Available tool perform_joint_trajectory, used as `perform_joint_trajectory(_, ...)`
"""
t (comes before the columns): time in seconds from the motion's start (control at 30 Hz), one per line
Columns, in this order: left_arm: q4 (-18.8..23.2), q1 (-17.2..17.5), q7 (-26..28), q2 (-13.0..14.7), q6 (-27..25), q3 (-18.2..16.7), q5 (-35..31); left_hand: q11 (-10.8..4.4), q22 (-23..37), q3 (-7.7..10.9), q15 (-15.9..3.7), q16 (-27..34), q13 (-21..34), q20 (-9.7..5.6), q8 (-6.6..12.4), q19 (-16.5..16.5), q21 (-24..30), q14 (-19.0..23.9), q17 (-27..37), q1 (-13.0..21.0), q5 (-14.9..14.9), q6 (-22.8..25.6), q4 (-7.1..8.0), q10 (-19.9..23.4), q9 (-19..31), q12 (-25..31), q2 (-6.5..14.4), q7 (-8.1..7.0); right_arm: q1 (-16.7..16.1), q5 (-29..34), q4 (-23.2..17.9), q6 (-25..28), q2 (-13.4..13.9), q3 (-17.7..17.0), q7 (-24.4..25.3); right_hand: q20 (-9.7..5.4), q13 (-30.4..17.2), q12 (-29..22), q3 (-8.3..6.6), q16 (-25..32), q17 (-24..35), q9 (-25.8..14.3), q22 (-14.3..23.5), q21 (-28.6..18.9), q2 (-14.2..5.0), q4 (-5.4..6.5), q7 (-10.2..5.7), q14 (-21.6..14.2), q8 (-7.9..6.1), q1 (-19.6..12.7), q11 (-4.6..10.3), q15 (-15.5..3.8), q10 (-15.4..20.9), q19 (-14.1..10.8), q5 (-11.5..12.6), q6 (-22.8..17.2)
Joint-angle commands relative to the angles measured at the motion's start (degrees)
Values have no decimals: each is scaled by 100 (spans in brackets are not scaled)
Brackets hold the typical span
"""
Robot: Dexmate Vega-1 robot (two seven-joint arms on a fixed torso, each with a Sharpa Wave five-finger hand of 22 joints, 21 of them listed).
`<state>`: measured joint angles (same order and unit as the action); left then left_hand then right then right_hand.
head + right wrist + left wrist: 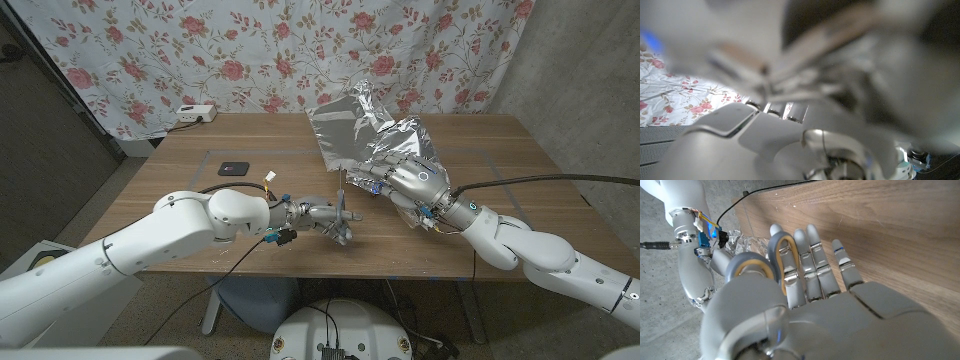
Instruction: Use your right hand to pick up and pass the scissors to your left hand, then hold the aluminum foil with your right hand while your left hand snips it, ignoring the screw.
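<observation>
Far left on the table (pixel 150 190), a white box (pixel 196 114) at the back edge and a small black object (pixel 234 168) nearer the middle, both well apart from the work and out of any sweep; plenty of bare wood on that side for the left arm to swing. Left hand (pixel 318 218) near the front edge, closed on the scissors (pixel 342 208); grey loops with tan lining (pixel 762 265) threaded over the fingers (pixel 812 260), presumably so the blades can be worked rather than merely carried; blades upright, tip just below the lower edge of the foil, close but contact not clear. Handover judged done; snip not yet visibly made. Foil (pixel 350 125) raised off the table as a crinkled sheet, lower left corner hanging free toward the blades, likely held up so an edge is offered for cutting. Right hand (pixel 410 178) gripping the foil's right portion, fingers curled into the crumpled metal; right wrist view too blurred to add detail. Front edge of the table near both wrists, but still plenty of room to drop lower; open wood behind and right of the foil. Screw not made out.
</observation>
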<state>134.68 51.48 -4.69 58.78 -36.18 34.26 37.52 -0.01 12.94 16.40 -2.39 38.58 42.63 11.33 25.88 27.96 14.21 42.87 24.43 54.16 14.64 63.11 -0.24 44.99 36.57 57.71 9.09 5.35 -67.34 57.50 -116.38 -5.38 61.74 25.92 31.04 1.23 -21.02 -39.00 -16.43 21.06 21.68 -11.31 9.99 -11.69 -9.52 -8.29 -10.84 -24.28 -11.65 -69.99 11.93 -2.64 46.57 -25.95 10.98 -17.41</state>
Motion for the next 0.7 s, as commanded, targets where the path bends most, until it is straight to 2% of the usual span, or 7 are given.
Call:
perform_joint_trajectory(0.03,-90,349,56,64,704,-136,-144,-298,26,554,-291,-51,306,-79,44,-16,31,-26,-1,417,-33,-54,-278,117,83,-13,312,-78,-1,67,-33,85,-11,22,-88,-39,-17,-28,29,-12,15,-35,15,4,1,-9,-4,-46,5,-58,12,-1079,64,-9,-14,-57)
perform_joint_trajectory(0.1,-88,420,75,98,812,-168,-186,-301,28,608,-324,-70,328,-101,55,-18,35,-38,-4,424,-48,-58,-268,106,103,-8,308,-88,4,83,-42,111,-21,31,-119,-40,-10,-24,31,-16,17,-35,15,5,1,-9,-3,-45,6,-61,13,-1080,59,-5,-14,-57)
perform_joint_trajectory(0.23,-203,703,77,129,1344,-313,-174,-311,29,693,-345,-107,339,-116,71,-31,38,-57,-12,421,-80,-66,-245,106,134,-10,293,-109,21,100,-46,149,-56,63,-179,-39,-11,-29,35,-20,20,-35,15,10,0,-8,-4,-45,8,-65,13,-1080,61,7,-14,-55)
perform_joint_trajectory(0.33,-167,840,146,192,1496,-395,-224,-308,30,733,-353,-121,333,-134,76,-42,38,-47,-19,417,-102,-59,-239,115,138,-15,269,-121,44,123,-52,180,-85,93,-241,-39,-9,-28,39,-24,22,-35,15,11,2,-7,-3,-42,9,-64,11,-1080,60,10,-15,-55)
perform_joint_trajectory(0.7,120,1243,513,474,1511,-751,-167,-354,32,826,-377,-92,286,-160,99,-36,57,34,11,395,-196,52,-259,211,110,-28,197,-158,109,194,-135,293,-198,185,-427,-44,-3,-33,51,-41,32,-36,14,9,-2,-2,1,-36,12,-71,12,-1080,57,9,-15,-51)
